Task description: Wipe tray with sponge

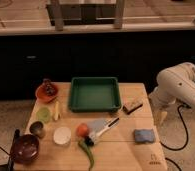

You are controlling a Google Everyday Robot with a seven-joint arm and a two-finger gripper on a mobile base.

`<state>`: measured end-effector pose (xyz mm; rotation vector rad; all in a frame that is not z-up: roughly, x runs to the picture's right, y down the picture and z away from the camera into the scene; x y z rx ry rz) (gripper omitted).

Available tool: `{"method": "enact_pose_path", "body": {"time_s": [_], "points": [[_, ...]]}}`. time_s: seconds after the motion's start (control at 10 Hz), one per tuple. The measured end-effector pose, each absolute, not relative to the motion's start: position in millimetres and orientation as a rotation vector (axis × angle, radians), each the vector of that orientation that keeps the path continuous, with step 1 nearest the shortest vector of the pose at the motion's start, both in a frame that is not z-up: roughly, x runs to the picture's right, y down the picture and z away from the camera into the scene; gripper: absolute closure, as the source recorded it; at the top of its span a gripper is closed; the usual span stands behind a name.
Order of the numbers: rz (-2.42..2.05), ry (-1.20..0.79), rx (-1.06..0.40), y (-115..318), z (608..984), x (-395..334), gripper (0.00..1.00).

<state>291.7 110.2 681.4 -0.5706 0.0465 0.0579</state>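
My gripper (pixel 162 117) is hanging just off the table's (pixel 126 151) side edge, pointing down. I cannot tell whether it is apart or together. The sponge (pixel 144 135) is lying near it, just inside that edge, with bare wood showing around it. The tray (pixel 94 95) is sitting farther in, past the yellow-tan block (pixel 133 105). My arm (pixel 178 82) is running out of view.

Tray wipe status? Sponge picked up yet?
Done: nothing yet. The sponge lies free on the table near its front right corner, apart from the tray. In hand: the gripper hangs beside the table's right edge, up and right of the sponge, not touching it. Left: grasp the sponge, carry it to the tray, wipe.
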Motion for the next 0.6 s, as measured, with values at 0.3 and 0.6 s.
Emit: {"method": "enact_pose_path", "body": {"time_s": [0.3, 0.6], "points": [[0.058, 0.047, -0.57, 110.2, 681.3, 291.7, 0.2], [0.042, 0.05, -0.577, 115.9, 681.4, 290.4, 0.2]]}}
